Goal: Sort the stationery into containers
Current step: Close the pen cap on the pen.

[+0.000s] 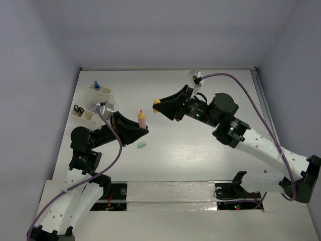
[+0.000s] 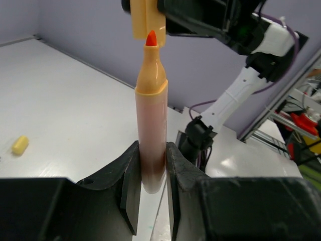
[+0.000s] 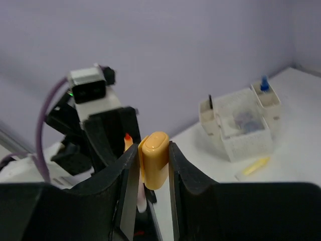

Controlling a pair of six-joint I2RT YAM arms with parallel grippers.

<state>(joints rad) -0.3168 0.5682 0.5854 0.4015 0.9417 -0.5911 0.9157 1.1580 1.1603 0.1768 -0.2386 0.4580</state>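
Note:
My left gripper (image 2: 150,173) (image 1: 144,129) is shut on the lower end of an orange-pink marker (image 2: 150,125) (image 1: 142,118), which stands upright with its red tip bare. The marker's yellow-orange cap (image 3: 154,160) (image 2: 147,20) (image 1: 156,102) is off and sits between the jaws of my right gripper (image 3: 153,168) (image 1: 159,106), close to the tip. Two off-white containers (image 1: 102,92) (image 1: 84,115) (image 3: 241,131) stand at the far left. One holds a blue-capped pen (image 1: 96,85) (image 3: 264,83), the other black-handled scissors (image 1: 78,108). On the table lie a green eraser (image 1: 142,145) and a yellow eraser (image 2: 20,144).
A thin yellow piece (image 3: 256,165) lies on the table just in front of the containers. Walls close the table on the left, the far side and the right. Both arms meet over the middle of the table.

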